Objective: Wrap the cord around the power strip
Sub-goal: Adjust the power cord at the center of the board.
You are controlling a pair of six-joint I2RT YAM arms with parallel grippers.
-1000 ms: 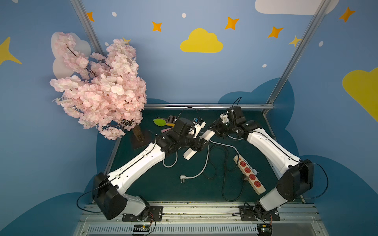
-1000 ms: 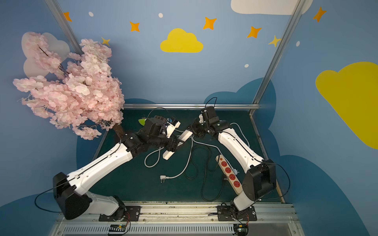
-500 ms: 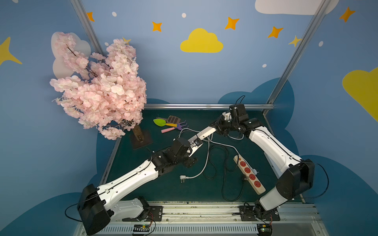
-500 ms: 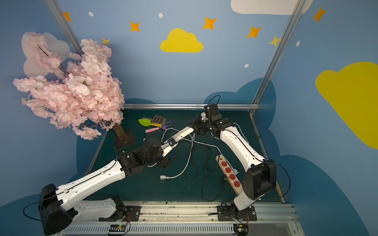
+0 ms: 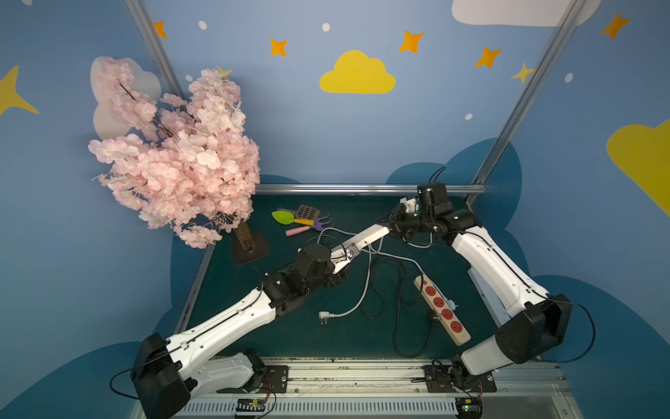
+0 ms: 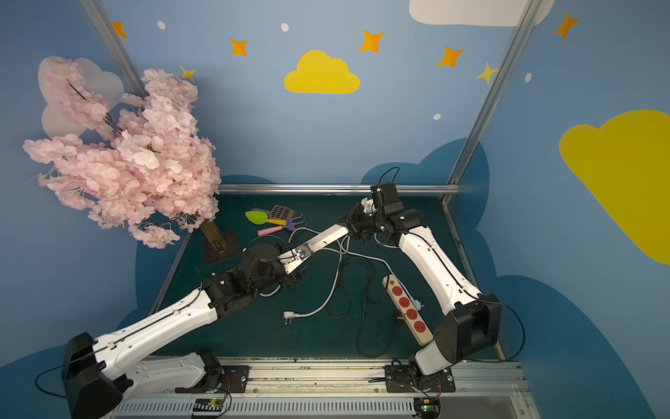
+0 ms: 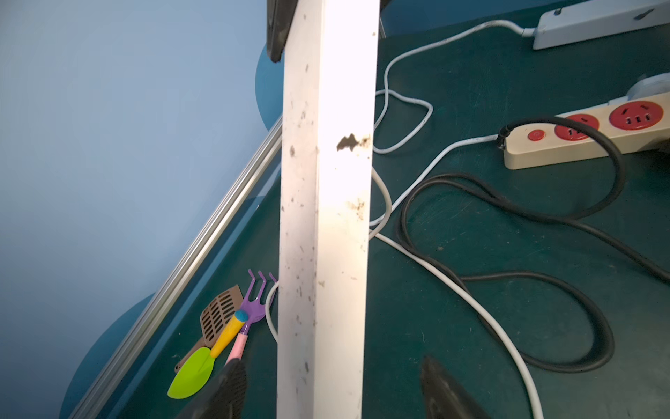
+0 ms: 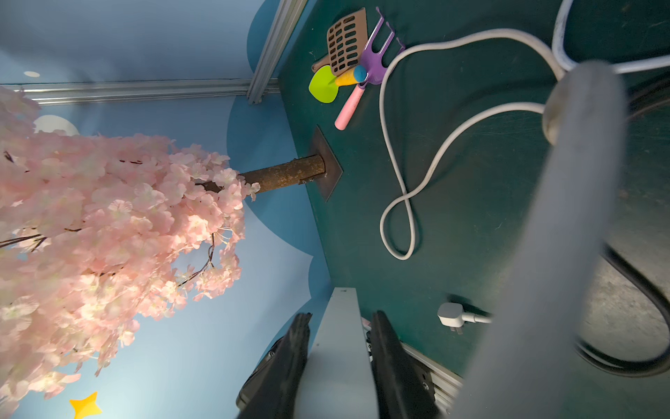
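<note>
A long white power strip [image 5: 362, 239] [image 6: 322, 239] hangs slanted above the green mat [image 5: 290, 337]. My right gripper [image 5: 389, 226] [image 8: 339, 319] is shut on its far end, both pads flat against it. My left gripper [image 5: 339, 265] [image 7: 331, 362] is open around the near end, and its fingers [image 7: 228, 388] stand clear of the strip [image 7: 326, 217] on both sides. A white cord [image 5: 367, 283] [image 8: 395, 163] loops over the mat below and ends in a white plug [image 5: 323, 316] [image 8: 449, 315].
A beige strip with red sockets [image 5: 442, 308] and its black cord [image 5: 397, 308] lie at the right. Plastic garden toys [image 5: 301, 221] sit at the back. A pink blossom tree [image 5: 181, 156] stands back left on a plate [image 5: 250, 250]. A metal rail [image 5: 362, 188] bounds the rear.
My left arm has swung down and toward the front, its gripper now at the strip's near end. The right gripper has moved slightly back and right, still holding the strip.
</note>
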